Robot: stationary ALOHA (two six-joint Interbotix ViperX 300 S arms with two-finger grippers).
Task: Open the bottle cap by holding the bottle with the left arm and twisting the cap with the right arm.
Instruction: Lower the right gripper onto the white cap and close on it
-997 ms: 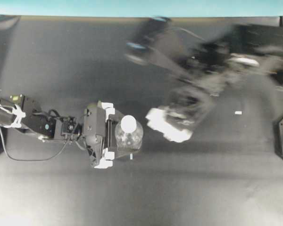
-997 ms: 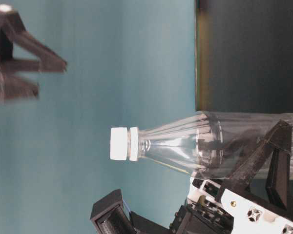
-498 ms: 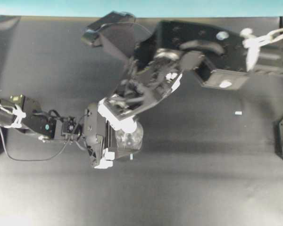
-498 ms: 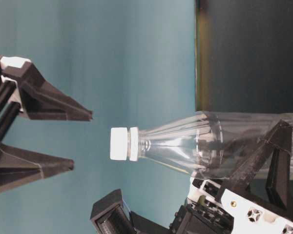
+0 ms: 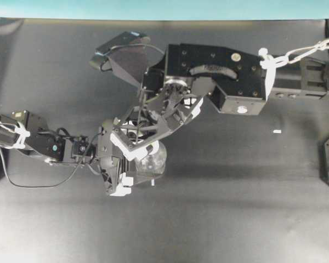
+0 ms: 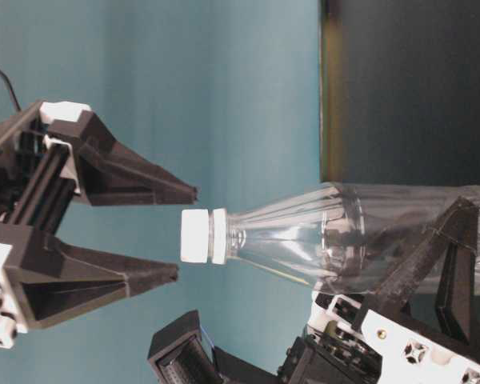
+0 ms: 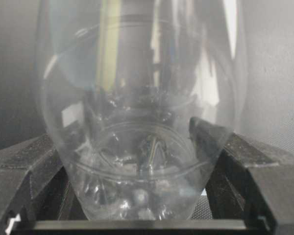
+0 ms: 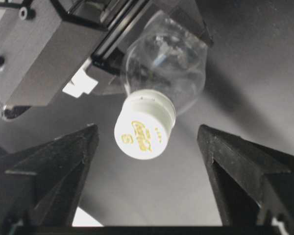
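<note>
Right gripper (image 8: 147, 161) spread wide, cap (image 8: 144, 126) untouched between fingers, left gripper (image 7: 137, 196) clamped bottle (image 7: 137, 122), base blurred at 6 o'clock.

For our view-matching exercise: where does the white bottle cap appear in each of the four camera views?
Overhead: mostly hidden beneath the right end effector, left of centre.
Table-level: the bottle cap is left of centre, pointing left.
Left wrist: not in view; only the bottle body shows.
Right wrist: centre, between the fingers.
Shared landmark: the clear bottle.
</note>
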